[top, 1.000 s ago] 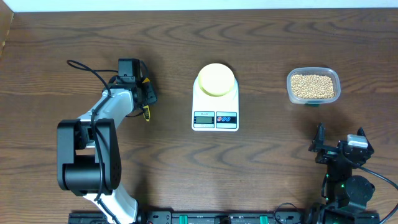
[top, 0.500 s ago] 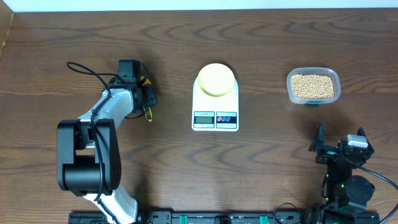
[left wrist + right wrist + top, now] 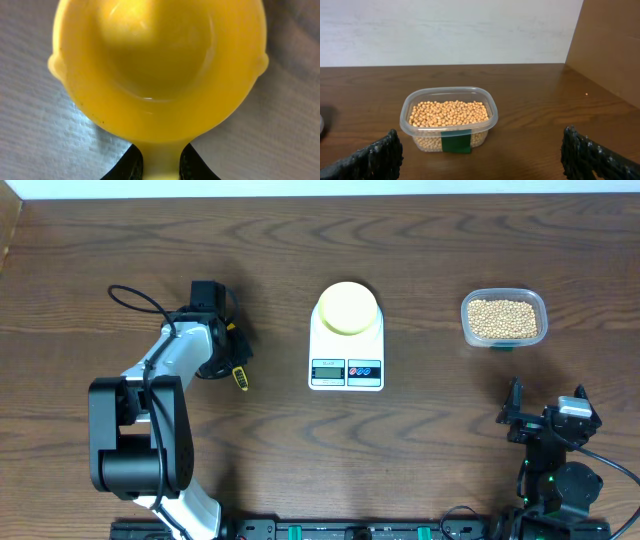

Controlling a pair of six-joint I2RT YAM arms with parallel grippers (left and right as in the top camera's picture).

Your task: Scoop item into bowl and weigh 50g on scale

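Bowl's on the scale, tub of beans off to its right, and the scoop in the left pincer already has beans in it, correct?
No: the scoop in the left pincer is empty, as the left wrist view shows its bare yellow cup. The bowl is on the scale, and the tub of beans sits to its right.

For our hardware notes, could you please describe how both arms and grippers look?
The left arm has white links, black joints and a looping black cable. The right arm is black with a small green light. Its fingers are black and knobbly.
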